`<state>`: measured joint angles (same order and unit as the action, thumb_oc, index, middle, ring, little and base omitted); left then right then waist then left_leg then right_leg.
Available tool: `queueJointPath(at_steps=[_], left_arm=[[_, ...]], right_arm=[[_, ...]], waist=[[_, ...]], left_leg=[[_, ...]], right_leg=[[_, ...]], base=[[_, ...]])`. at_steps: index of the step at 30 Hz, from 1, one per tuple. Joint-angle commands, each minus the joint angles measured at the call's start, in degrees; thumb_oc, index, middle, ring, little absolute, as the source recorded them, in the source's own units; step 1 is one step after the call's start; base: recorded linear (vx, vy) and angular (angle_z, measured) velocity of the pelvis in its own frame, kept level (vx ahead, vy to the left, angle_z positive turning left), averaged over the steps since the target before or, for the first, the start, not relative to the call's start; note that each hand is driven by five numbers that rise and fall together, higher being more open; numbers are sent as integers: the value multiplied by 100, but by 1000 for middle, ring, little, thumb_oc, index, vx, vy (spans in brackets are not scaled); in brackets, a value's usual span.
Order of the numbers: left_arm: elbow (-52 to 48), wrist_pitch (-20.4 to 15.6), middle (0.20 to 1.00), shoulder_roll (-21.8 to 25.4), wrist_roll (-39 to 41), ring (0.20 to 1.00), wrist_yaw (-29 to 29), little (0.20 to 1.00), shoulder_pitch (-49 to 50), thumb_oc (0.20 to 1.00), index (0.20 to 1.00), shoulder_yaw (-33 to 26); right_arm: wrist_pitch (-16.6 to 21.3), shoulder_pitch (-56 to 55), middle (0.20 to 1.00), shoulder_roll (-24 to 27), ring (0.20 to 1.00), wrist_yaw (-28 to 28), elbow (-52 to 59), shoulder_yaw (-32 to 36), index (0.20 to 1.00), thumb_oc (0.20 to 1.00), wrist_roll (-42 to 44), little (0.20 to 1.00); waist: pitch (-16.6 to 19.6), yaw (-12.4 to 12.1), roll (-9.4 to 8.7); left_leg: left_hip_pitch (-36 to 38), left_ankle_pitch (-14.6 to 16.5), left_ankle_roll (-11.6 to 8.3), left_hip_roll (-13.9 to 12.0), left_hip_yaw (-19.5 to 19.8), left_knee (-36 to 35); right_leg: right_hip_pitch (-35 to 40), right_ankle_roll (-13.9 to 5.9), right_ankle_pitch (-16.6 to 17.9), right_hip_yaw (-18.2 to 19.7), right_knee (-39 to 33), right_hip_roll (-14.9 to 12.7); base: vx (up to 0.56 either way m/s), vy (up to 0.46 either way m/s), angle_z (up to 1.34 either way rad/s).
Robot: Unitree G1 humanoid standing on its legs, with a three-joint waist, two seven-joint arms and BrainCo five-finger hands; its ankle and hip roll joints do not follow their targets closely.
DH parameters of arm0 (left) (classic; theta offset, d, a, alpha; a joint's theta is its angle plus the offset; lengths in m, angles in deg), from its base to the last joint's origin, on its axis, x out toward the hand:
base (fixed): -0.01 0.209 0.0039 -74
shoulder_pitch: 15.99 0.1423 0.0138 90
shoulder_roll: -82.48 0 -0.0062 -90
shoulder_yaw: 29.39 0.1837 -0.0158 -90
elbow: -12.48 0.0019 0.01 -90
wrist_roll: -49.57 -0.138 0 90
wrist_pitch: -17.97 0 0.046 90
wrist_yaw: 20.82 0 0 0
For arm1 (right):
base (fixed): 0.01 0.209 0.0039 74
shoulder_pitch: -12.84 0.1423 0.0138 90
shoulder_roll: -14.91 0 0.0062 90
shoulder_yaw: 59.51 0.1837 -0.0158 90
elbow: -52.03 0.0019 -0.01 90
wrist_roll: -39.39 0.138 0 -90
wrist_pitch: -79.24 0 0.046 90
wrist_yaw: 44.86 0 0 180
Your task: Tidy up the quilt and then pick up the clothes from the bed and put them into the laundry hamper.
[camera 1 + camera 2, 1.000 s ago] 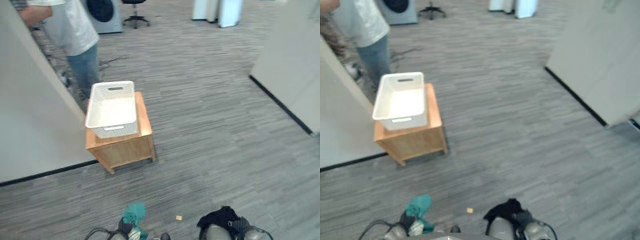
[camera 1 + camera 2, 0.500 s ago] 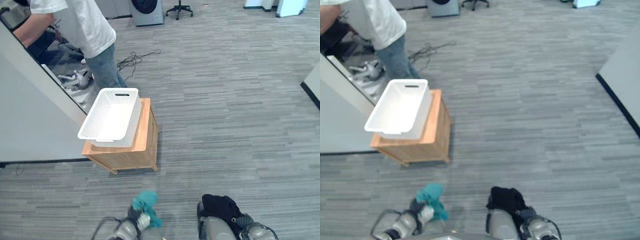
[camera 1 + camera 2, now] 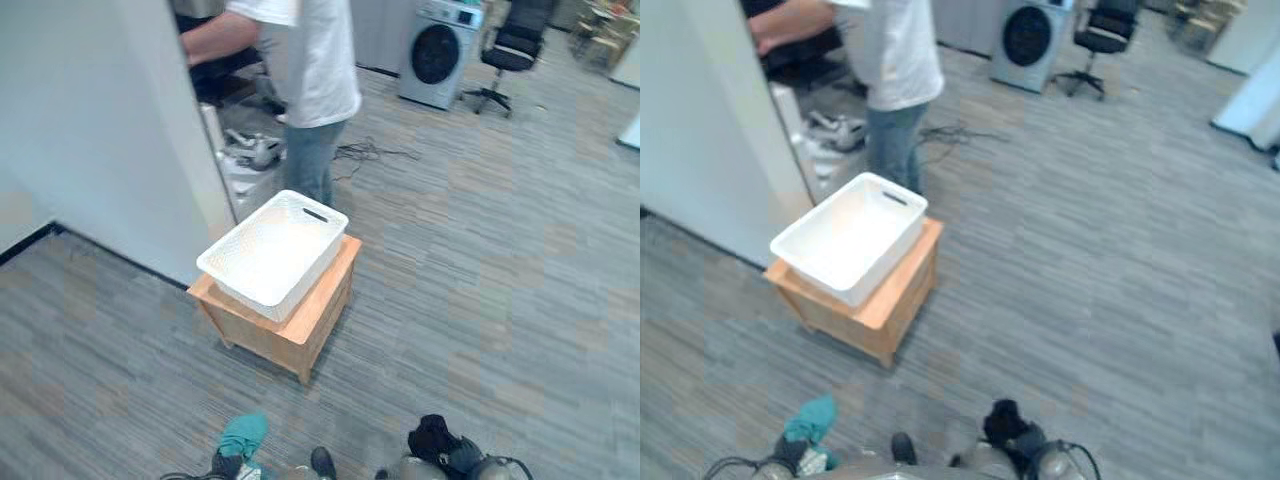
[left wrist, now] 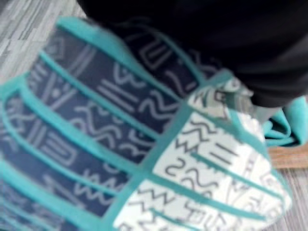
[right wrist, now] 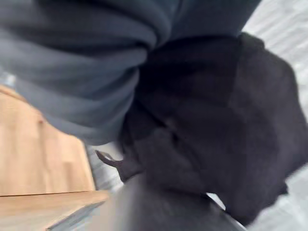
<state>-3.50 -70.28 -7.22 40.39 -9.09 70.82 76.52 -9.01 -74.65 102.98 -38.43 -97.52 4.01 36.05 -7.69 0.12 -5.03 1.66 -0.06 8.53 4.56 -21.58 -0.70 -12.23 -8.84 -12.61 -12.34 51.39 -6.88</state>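
Observation:
A white laundry hamper point(image 3: 275, 245) stands empty on a low wooden stand point(image 3: 320, 310) ahead of me. My left hand point(image 3: 226, 466) sits at the lower edge of the eye views, shut on a bunched teal garment point(image 3: 243, 436). Its wrist view shows that cloth up close: teal, navy and white with a zigzag pattern point(image 4: 159, 159). My right hand point(image 3: 463, 458) is low on the right, shut on a black garment point(image 3: 432, 438). Both hands are short of the hamper, over the carpet.
A person point(image 3: 310, 80) in a white shirt and jeans stands just behind the hamper beside a grey partition wall point(image 3: 110, 130). A washing machine point(image 3: 440, 52) and an office chair point(image 3: 508, 48) stand far back. Grey carpet point(image 3: 480, 280) spreads out to the right.
The camera has swung, so the hamper and stand now sit nearer the middle and look turned. The clothes stay bunched in both hands at the lower edge.

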Motion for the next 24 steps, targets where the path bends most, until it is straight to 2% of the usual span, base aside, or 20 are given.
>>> queueJointPath(at_steps=[1,2,4,5,6,8,9,10,11,12,13,14,15,16,17,18,19,21,22,24], left_arm=[[-301,-144,200,141,99,200,197,200,-359,200,200,18],[-340,-218,200,187,78,200,217,200,-405,200,200,110],[-445,-282,200,253,58,200,207,200,-473,200,200,139],[-431,-340,200,468,-22,200,256,200,-504,200,200,99],[-362,-311,200,459,-29,200,301,200,-417,200,200,-17],[-323,-320,200,447,29,200,324,200,-287,200,200,-107],[-333,-338,200,437,49,200,327,200,-156,200,200,-209],[-413,-350,200,428,109,200,369,200,-93,200,200,-273],[-520,-349,200,433,117,200,362,200,-23,200,200,-322],[-584,-338,200,447,112,200,356,200,43,200,200,-355],[-613,-334,200,447,109,200,322,200,110,200,200,-400],[-651,-340,200,455,31,200,237,200,188,200,200,-416],[-660,-332,200,426,10,200,216,200,224,200,200,-416],[-620,-333,200,435,-20,200,144,200,346,200,200,-452],[-623,-333,200,420,-21,200,140,200,349,200,200,-448],[-635,-344,200,405,-41,200,116,200,436,200,200,-478],[-632,-327,200,413,-103,200,99,200,496,200,200,-493],[-603,-254,200,446,-193,200,29,200,517,200,200,-525],[-728,-282,200,476,-265,200,85,200,648,200,200,-500],[-707,-287,200,510,-267,200,107,200,649,200,200,-514]], right_arm=[[327,540,200,79,200,67,509,295,200,200,525,200],[353,574,200,162,200,133,547,263,200,200,452,200],[326,631,200,305,200,137,660,300,200,200,422,200],[307,592,200,723,200,191,1095,408,200,200,202,200],[355,931,200,808,200,292,1425,499,200,200,249,200],[371,928,200,935,200,268,1722,494,200,200,193,200],[442,975,200,1111,200,278,2023,581,200,200,170,200],[537,1030,200,1344,200,369,2277,690,200,200,185,200],[537,978,200,1502,200,410,2455,828,200,200,199,200],[541,1001,200,1688,200,471,2616,973,200,200,197,200],[550,1046,200,1885,200,473,2914,1103,200,200,190,200],[590,1123,200,2076,200,482,3250,1177,200,200,139,200],[578,1064,200,2138,200,462,3401,1225,200,200,100,200],[611,1124,200,2463,200,518,3671,1389,200,200,-91,200],[604,1112,200,2482,200,513,3686,1395,200,200,-96,200],[622,1124,200,2565,200,503,3883,1461,200,200,-133,200],[660,1106,200,2669,200,499,4164,1513,200,200,-183,200],[710,1118,200,2932,200,453,4632,1707,200,200,-379,200],[731,1310,200,3078,200,540,4856,1782,200,200,-419,200],[748,1389,200,3117,200,554,4910,1794,200,200,-393,200]], waist=[[-508,-31,198],[-482,-9,214],[-465,21,166],[-445,136,53],[-426,135,-30],[-396,204,-28],[-416,226,-28],[-483,264,-58],[-537,281,-102],[-607,299,-149],[-651,296,-169],[-633,249,-158],[-624,244,-124],[-543,247,-14],[-547,256,-4],[-505,278,50],[-442,303,81],[-412,363,88],[-562,410,92],[-615,424,87]], left_leg=[[252,190,-740,-789,315,-430],[269,219,-811,-804,589,-430],[354,328,-939,-821,886,-430],[466,460,-1168,-954,1306,-430],[650,454,-1261,-1095,1279,-382],[664,533,-1272,-1163,1312,-171],[548,495,-1323,-1286,1307,355],[259,258,-1356,-1510,1130,1013],[10,121,-1298,-1724,768,1510],[-195,109,-1249,-1882,357,1871],[-356,254,-1206,-1859,6,1964],[-536,598,-1175,-1510,-170,1766],[-583,642,-1135,-1302,-166,1582],[-622,350,-1209,-1163,-502,876],[-576,351,-1209,-1131,-494,816],[-360,337,-1160,-1090,-679,385],[-231,319,-1067,-988,-623,143],[54,275,-965,-876,-498,-232],[179,173,-868,-909,-444,-352],[247,186,-877,-921,-377,-410]], right_leg=[[690,-106,782,471,-2353,51],[647,17,751,693,-3148,-5],[777,46,876,1023,-4528,-237],[666,-59,1083,1801,-5215,-344],[656,-91,1130,1752,-4968,-239],[691,-21,1117,1804,-4920,-153],[762,80,1075,1765,-4870,-110],[867,195,1029,1593,-4852,-120],[995,299,949,1430,-4868,-157],[1171,374,884,1251,-4941,-171],[1366,396,832,1084,-5037,-161],[1556,381,720,1010,-5127,-122],[1609,355,693,1014,-5125,-117],[1688,331,586,859,-5099,38],[1709,320,557,850,-5088,23],[1726,266,503,779,-5063,61],[1681,225,475,732,-4939,103],[1424,9,463,498,-3926,133],[827,-235,843,493,-2916,95],[576,-310,885,584,-2607,80]], base=[[423,-288,113],[413,-283,152],[507,-485,146],[698,-823,148],[714,-801,200],[324,-312,148],[209,-273,38],[257,-363,29],[161,-349,83],[161,-285,104],[269,-205,95],[280,-54,50],[347,63,41],[207,83,24],[200,59,29],[151,81,24],[228,106,26],[168,78,25],[10,18,71],[19,-4,46]])
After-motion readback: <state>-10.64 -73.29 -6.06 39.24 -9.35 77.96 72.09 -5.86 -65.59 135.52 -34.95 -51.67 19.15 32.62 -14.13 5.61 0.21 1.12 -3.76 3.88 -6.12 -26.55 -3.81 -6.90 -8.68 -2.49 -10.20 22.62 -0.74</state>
